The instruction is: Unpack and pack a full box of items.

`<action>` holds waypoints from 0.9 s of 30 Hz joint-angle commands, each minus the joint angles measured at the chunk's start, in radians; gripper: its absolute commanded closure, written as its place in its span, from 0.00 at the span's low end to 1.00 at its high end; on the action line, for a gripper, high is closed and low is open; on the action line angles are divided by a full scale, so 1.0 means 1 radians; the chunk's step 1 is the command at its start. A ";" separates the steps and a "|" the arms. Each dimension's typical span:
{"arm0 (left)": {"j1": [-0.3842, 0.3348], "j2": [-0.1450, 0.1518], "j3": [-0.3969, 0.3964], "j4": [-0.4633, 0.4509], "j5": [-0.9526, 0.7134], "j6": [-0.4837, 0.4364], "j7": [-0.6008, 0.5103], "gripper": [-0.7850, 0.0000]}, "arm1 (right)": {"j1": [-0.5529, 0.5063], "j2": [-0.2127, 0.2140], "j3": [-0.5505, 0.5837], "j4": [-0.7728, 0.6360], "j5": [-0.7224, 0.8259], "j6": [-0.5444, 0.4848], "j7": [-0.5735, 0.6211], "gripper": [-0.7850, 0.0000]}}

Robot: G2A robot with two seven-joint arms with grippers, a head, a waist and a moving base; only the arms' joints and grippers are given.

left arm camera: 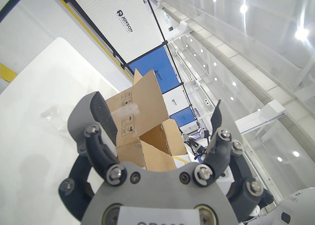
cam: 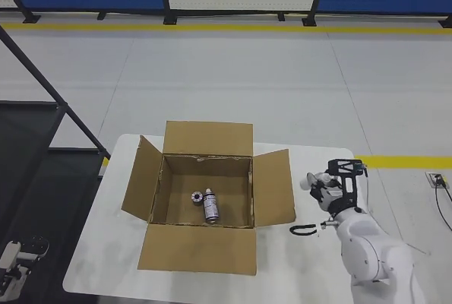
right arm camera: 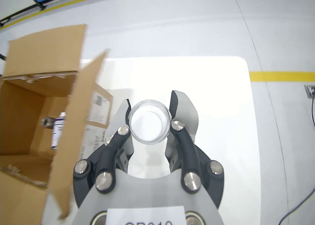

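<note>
**Right hand grips a clear cup beside the open box**

Top view: the cardboard box stands open with its flaps spread on the white worktop. A spray bottle lies inside it, just beside a small round part. The right hand hangs over the worktop to the right of the box. A black looped cable on the right arm hangs near the box's right flap. Beyond the box are grey floor, a yellow line and blue panels.

Left wrist view: the left hand is spread wide, holding nothing, and faces the box's outer wall. The worktop and the box stand under a lit ceiling.

Right wrist view: the right hand is clamped on a clear round cup, above the worktop beside the box.
</note>
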 commanded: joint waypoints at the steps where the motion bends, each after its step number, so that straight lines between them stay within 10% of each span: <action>1: 0.000 0.000 0.000 0.000 0.000 0.000 0.000 0.00 | -0.020 -0.003 -0.079 -0.073 -0.048 0.015 -0.023 1.00; 13: 0.000 0.000 0.000 0.000 0.000 0.000 0.000 0.00 | 0.017 -0.043 -0.420 -0.099 -0.198 0.204 -0.311 1.00; 27: 0.000 0.000 0.000 0.000 0.000 0.000 0.000 0.00 | 0.381 -0.130 -0.654 0.413 -0.223 0.257 0.044 1.00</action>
